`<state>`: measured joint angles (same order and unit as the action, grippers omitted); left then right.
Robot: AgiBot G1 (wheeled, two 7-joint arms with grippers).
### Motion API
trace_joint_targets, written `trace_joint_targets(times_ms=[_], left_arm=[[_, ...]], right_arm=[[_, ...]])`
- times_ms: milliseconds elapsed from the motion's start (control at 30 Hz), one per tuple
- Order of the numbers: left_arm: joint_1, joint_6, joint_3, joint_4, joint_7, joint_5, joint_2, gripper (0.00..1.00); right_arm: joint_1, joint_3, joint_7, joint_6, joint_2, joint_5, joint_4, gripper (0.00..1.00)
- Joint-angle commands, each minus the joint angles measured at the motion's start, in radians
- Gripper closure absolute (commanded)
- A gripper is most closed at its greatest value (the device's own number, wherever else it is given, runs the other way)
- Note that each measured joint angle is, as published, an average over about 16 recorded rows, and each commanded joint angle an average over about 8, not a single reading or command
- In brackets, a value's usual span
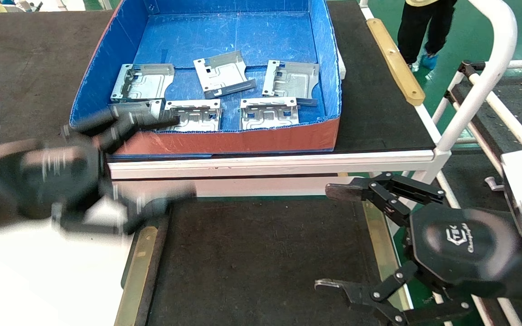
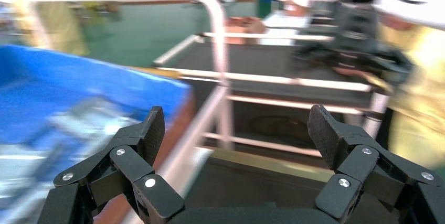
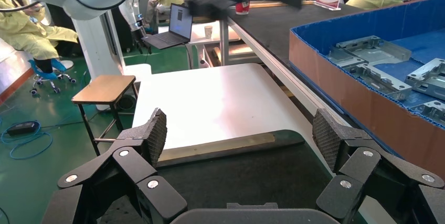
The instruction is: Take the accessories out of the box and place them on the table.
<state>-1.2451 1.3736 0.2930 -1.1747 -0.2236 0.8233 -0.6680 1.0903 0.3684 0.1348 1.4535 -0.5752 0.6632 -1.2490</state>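
The right tool point(image 1: 329, 237) carries a hexagon logo with unreadable script beneath; it hangs released, fingers spread wide, over the right edge of the desk point(image 1: 261, 262). The left tool point(image 1: 170, 156) (blurred) is also released, at the near-left corner of the box point(image 1: 243, 138). Six plates point(image 1: 222, 72) lie flat on the box floor, long axes mostly left-right.

We count six silver plates point(image 1: 143, 81) lying in one blue box point(image 1: 107, 72) on the bench. Below it sits one black table mat point(image 1: 261, 262). Two grippers, left point(image 1: 147, 160) and right point(image 1: 329, 237), frame the scene.
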Motion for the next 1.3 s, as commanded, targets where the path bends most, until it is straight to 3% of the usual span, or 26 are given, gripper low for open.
trace_joint_targets(times_ms=[33,633,1300], left_arm=[[-0.036,-0.028,0.004,0.032,-0.008,0.021,-0.015,0.0],[-0.315,-0.362,0.162,0.295,-0.104,0.386,-0.236,0.0],[-0.441,-0.588,0.287,0.516,-0.107,0.645,-0.427,0.0]], right_arm=[[0.0,0.0,0.0,0.0,0.0,0.0,0.0,0.0],[0.0,0.0,0.0,0.0,0.0,0.0,0.0,0.0],[0.0,0.0,0.0,0.0,0.0,0.0,0.0,0.0]])
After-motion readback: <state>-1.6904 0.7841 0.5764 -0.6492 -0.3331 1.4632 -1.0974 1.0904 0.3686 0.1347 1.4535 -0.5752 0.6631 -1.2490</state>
